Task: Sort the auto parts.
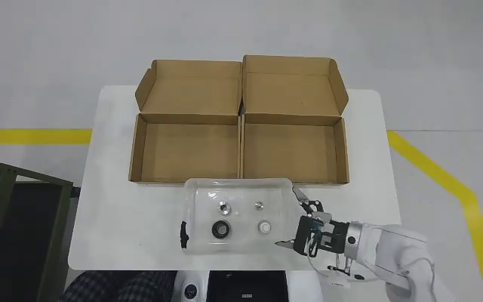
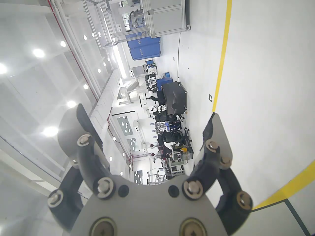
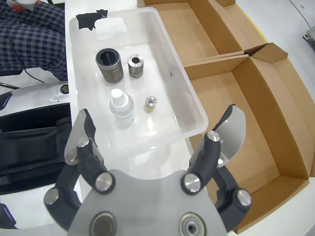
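The right gripper (image 3: 158, 114) is held open and empty, its jaws spread wide, just outside the near right corner of the clear plastic bin (image 3: 193, 94). It is judged to be poised there so that a part can be approached from above without the bin wall being struck. The left gripper (image 2: 147, 113) is likewise spread open with nothing between its jaws. It is pointed away toward the room, apparently parked out of the way.

4 items are stood upright in the bin, none touching another, so each can be gripped alone. Nearest the right gripper, a small clear bottle (image 3: 122, 108) with a white cap is seen. Beside it is a small metal fitting (image 3: 150, 103) on a pale base. Farther in, a linear bearing (image 3: 109, 65), a steel sleeve with dark end bands and a ribbed hollow bore, is set beside a shorter steel cylinder (image 3: 135, 66) with a dark hole in its top. A patch of black tape (image 3: 88, 19) is stuck to the bin's far end.

Along the bin's long side, the nearer cardboard box (image 3: 258, 114) and the farther cardboard box (image 3: 196, 33) are laid side by side on the white desk (image 1: 113, 189). Their lids are folded back so that parts can be dropped straight in. Since all 4 items are in the bin, sorting is judged not yet begun.
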